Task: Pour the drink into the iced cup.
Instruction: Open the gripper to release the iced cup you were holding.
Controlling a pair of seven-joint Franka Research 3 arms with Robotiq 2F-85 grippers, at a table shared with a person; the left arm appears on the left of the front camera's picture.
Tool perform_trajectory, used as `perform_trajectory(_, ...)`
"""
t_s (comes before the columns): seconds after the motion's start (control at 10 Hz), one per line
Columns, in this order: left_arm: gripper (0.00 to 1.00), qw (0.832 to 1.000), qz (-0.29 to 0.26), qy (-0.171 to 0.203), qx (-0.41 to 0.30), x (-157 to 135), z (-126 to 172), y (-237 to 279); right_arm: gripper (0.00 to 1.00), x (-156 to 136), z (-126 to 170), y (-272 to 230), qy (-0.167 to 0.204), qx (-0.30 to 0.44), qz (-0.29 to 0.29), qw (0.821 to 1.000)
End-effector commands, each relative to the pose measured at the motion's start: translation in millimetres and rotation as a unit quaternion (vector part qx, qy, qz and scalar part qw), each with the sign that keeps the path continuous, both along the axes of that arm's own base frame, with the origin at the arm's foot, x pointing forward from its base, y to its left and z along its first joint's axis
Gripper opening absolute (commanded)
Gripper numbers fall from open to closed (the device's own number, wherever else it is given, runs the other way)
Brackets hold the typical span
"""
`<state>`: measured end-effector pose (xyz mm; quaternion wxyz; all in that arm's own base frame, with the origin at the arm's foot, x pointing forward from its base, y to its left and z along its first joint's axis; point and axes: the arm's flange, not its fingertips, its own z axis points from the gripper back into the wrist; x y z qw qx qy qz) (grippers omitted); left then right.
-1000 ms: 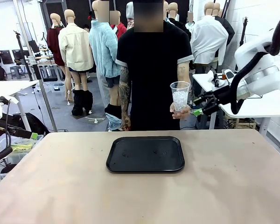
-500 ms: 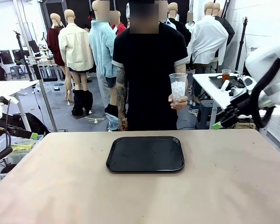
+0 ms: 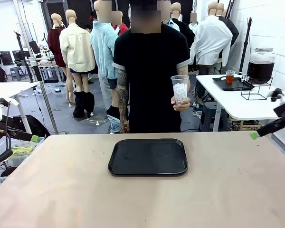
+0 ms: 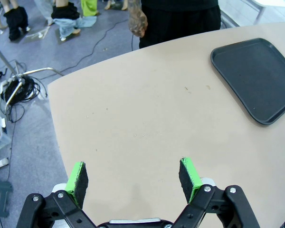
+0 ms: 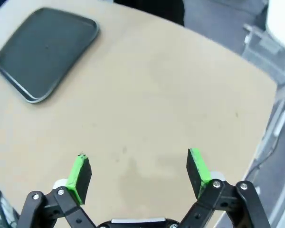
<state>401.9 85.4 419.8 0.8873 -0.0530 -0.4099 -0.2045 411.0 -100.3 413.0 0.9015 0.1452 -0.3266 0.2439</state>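
An iced cup (image 3: 180, 88) is held upright in the person's hand (image 3: 182, 103), right of centre in the upper half of the front view, above the far edge of the table (image 3: 47, 190). A black tray (image 3: 148, 156) lies at the middle of the frame. The right gripper (image 5: 138, 171) is seen with jaws wide and empty over bare tabletop, and the left gripper (image 4: 133, 178) likewise.

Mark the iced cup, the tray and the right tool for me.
iced cup (image 3: 180, 89), front view, on its ice-filled wall.
tray (image 3: 148, 156), front view, on its bare black floor.
right tool (image 5: 138, 169), right wrist view, midway between its green fingertips.
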Motion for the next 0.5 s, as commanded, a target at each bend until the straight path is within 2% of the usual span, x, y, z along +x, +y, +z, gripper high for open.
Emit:
perform_trajectory(0.0, 1.00, 1.000, 0.005, -0.007, 0.001, 0, -2, 0, 1.00, -13, 0, -15, 0.023, 0.022, -0.045, 0.998)
perform_trajectory(0.1, 1.00, 1.000, 0.005, -0.007, 0.001, 0, -2, 0, 1.00, -20, -1, -25, 0.030, 0.020, -0.083, 0.996)
perform_trajectory(0.3, 1.00, 1.000, 0.005, -0.007, 0.001, 0, -2, 0, 1.00, -27, -4, -34, 0.037, 0.018, -0.119, 0.992)
perform_trajectory(0.4, 1.00, 1.000, 0.005, -0.007, 0.001, 0, -2, 0, 1.00, -17, -8, -37, 0.022, 0.026, -0.077, 0.996)
